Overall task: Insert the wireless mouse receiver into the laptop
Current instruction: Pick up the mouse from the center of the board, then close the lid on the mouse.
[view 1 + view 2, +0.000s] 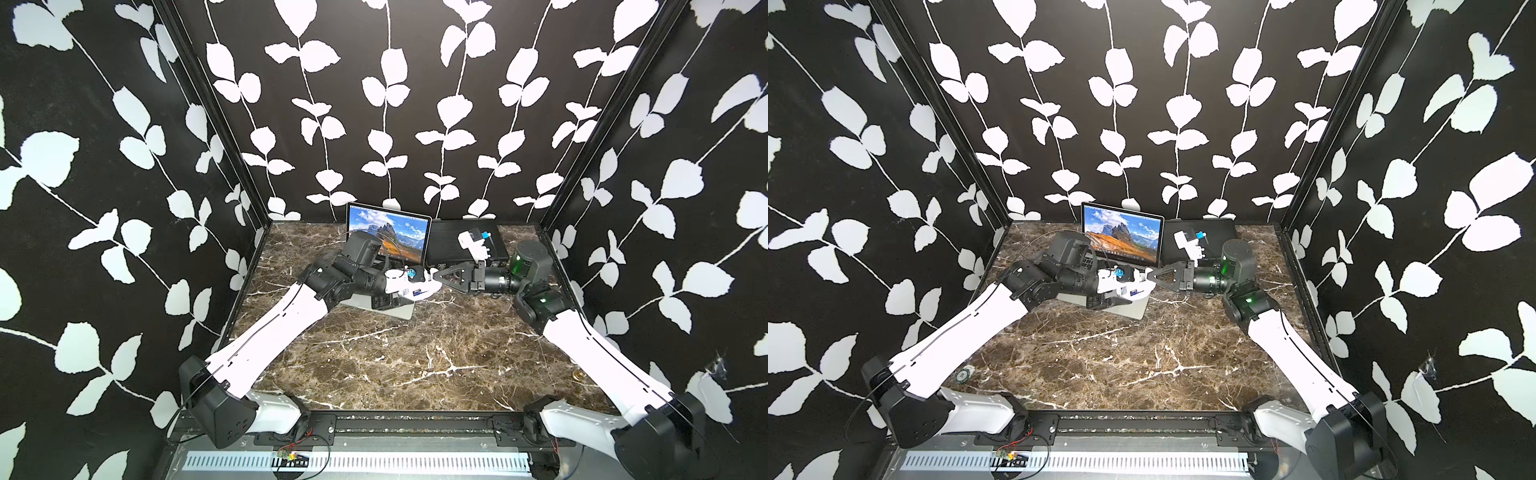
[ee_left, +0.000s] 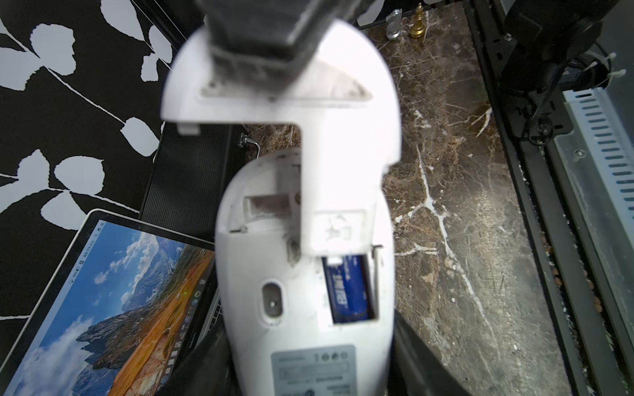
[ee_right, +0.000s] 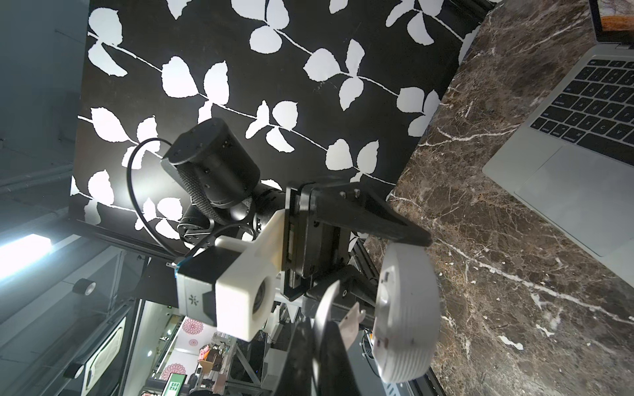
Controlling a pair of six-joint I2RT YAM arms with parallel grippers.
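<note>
My left gripper [image 2: 308, 363] is shut on the white wireless mouse [image 2: 302, 291], gripping its two sides with the underside facing the wrist camera. The opened underside shows a blue battery [image 2: 346, 288] and a rectangular recess [image 2: 266, 205]; I cannot make out the receiver. My right gripper [image 3: 322, 329] is shut on the loose white cover piece [image 2: 284, 103], held just off the mouse's front end. In both top views the two grippers meet tip to tip [image 1: 432, 276] [image 1: 1148, 278] above the front right corner of the open laptop [image 1: 390, 232] [image 1: 1121, 232].
A flat black ribbed case [image 1: 457, 241] lies right of the laptop by the back wall. A small gold piece [image 2: 419, 27] and a silver item [image 2: 394, 24] stand near the table's front right edge. A round disc [image 1: 962, 376] lies by the left arm. Patterned walls enclose the marble table [image 1: 395, 353].
</note>
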